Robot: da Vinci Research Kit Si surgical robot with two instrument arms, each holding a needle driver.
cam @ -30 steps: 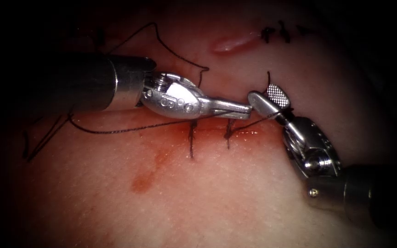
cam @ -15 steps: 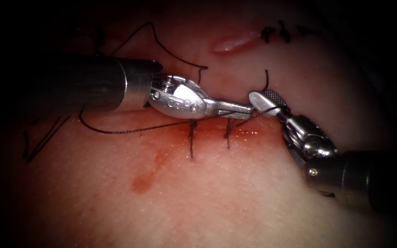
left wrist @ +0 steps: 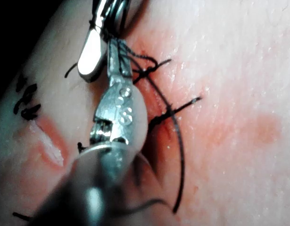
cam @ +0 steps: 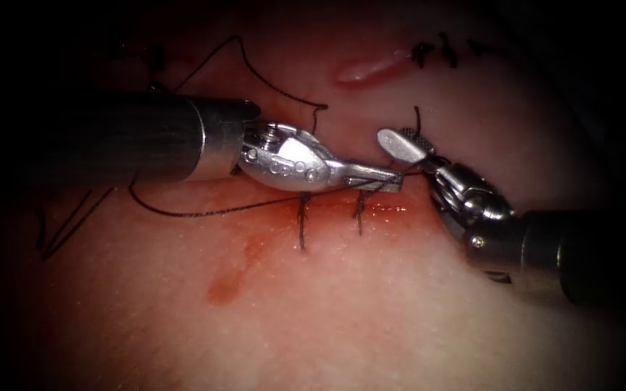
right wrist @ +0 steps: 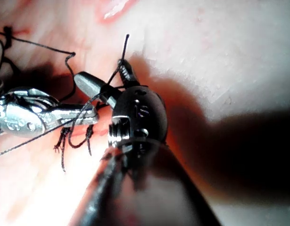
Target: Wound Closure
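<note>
My left tool [cam: 394,178] lies level over the cut [cam: 389,208] in the tissue [cam: 371,304], jaws shut on the black thread [cam: 204,211] at its tip. The right tool [cam: 393,135] comes in from the right, tip to tip with it, jaws open. Thread is wrapped around those open jaws, and a short end [cam: 416,117] stands up behind them. Two stitches [cam: 302,226] [cam: 359,214] cross the cut below the left tool. The right wrist view shows the right tool [right wrist: 100,69] open with thread across it, beside the left tool [right wrist: 90,115]. In the left wrist view the left tool [left wrist: 112,49] meets the thread.
Slack thread loops over the tissue behind and left of the left shaft [cam: 255,69]. Red fluid stains the tissue along the cut and below it [cam: 230,279]. A pale shallow gash [cam: 364,69] and black knotted stitches [cam: 440,52] lie at the far side.
The right tool has shifted up and to the left, its shaft has swung flatter and its jaws have narrowed. The left tool has slid slightly right.
</note>
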